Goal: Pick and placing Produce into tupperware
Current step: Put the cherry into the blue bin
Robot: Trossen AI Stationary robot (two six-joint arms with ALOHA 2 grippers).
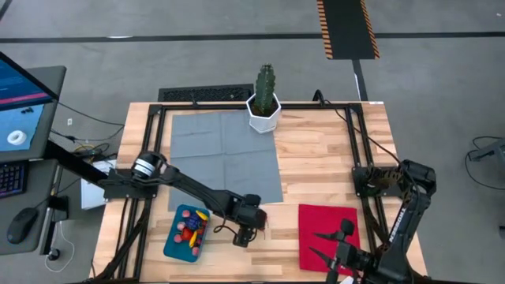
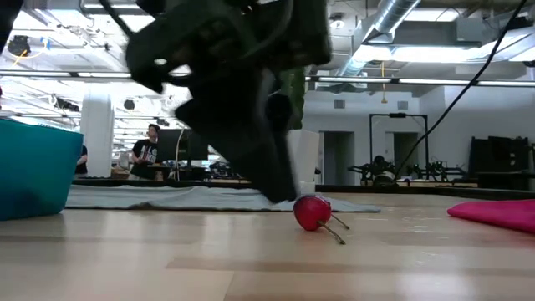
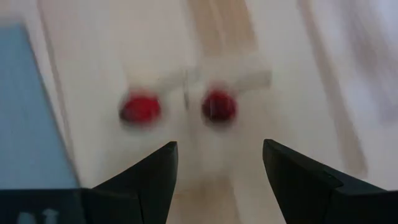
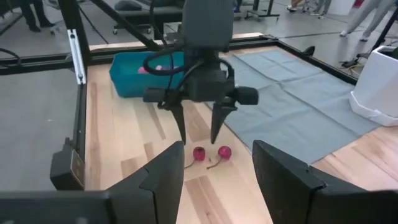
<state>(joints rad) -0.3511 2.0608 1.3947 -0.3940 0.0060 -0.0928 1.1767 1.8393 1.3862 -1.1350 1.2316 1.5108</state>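
Cherries, two small red toy ones [image 4: 209,153], lie on the wooden bench [image 4: 143,155]. My left jaws [image 4: 198,129] hang spread just above them. Right jaws [image 4: 217,168] parted, empty.

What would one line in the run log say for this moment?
left gripper: open, above cherries | tupperware: holds produce | right gripper: waiting over red cloth

— What's under that left arm?
— Two red cherries [image 3: 180,107] side by side on the pale tabletop [image 3: 280,68], each with its own pale stem. The jaws hang spread wide just short of them.
— And that blue thing?
— The tupperware [image 3: 28,118], off beside them.
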